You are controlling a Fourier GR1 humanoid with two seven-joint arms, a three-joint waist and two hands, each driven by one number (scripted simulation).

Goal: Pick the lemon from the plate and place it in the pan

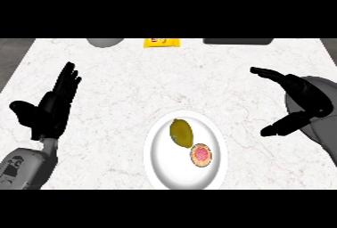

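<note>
The lemon (181, 132) lies on the white plate (164, 171), touching a round reddish-centred item (201, 154) beside it, so the pick has not begun. The right robot hand (296, 104) hovers near the plate, open, thumb and fingers spread; the left robot hand (49, 109) rests open over the tabletop (164, 80), fingers up. No pan is clearly visible: a dark shape (238, 41) cut off at the far edge may be it.
</note>
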